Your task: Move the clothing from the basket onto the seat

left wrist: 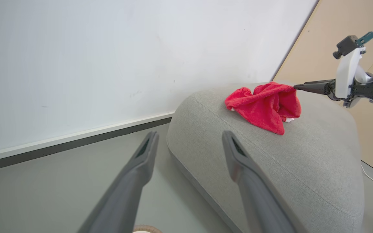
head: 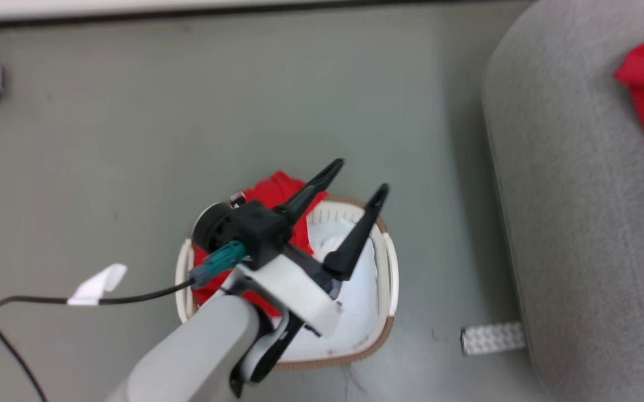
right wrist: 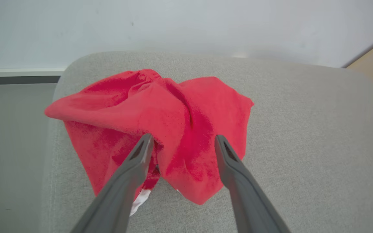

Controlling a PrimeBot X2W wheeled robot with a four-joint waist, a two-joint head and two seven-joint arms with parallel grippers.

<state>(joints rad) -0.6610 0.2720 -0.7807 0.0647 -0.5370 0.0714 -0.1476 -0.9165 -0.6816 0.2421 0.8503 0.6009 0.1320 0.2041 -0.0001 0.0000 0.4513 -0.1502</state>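
Rounded pale grey forearm [head: 204, 346], closed off by a round black wrist disc [head: 213, 223]. Capped with a white angular bracket [head: 294, 290] bearing a boxy black camera block [head: 254, 226]. Plugged with a teal connector [head: 221, 258] on a thin black cable [head: 143, 293], flagged by a white tape tag [head: 98, 283]. Tipped by the left gripper [head: 361, 176]: two long matte dark fingers [head: 357, 234], tapering to narrow points, each with a shallow slot near the tip. Same dark tapered, slotted build on the right gripper [right wrist: 183, 136], backed by its own white plate [left wrist: 348, 72] and teal plug [left wrist: 369, 34].
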